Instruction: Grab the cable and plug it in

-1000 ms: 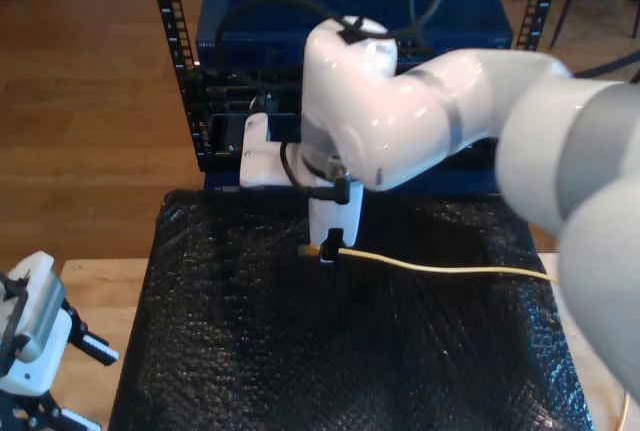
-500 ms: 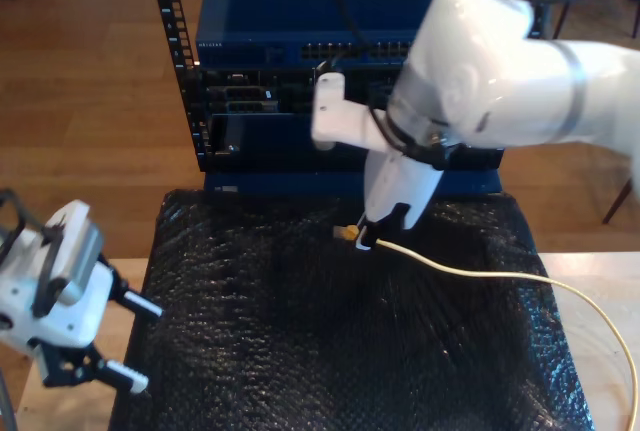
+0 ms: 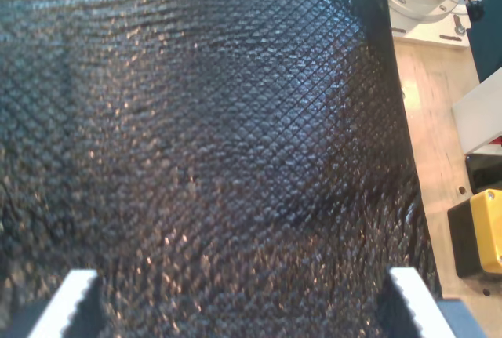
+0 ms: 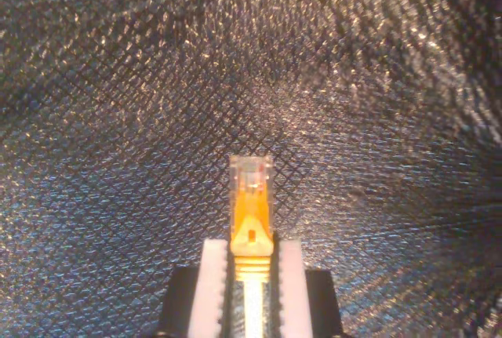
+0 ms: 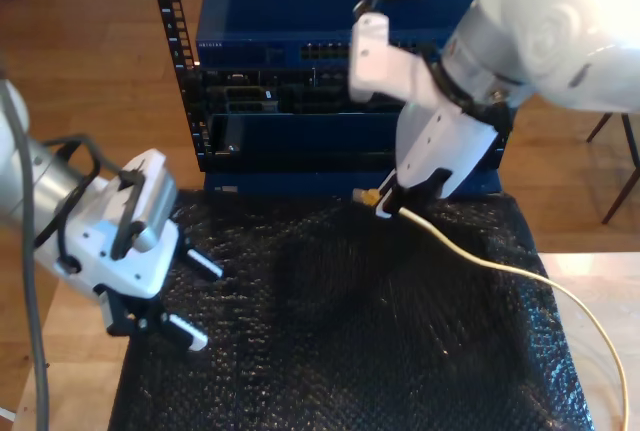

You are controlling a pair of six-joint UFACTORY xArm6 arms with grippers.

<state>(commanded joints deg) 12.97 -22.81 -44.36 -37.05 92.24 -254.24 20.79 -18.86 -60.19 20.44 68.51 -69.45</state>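
A black bubble mat covers the desk, with a blue equipment rack behind it. Your second hand pinches the cable just behind its clear plug, which juts ahead of the fingertips toward the rack. Your first hand hangs spread and empty over the mat. Grabbing looks done; you still have to plug it in.

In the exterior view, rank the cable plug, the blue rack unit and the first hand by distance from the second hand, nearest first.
1. Cable plug: in my second hand.
2. Blue rack unit: just behind.
3. My first hand: far off, toward the exterior view's left, over the black mat.
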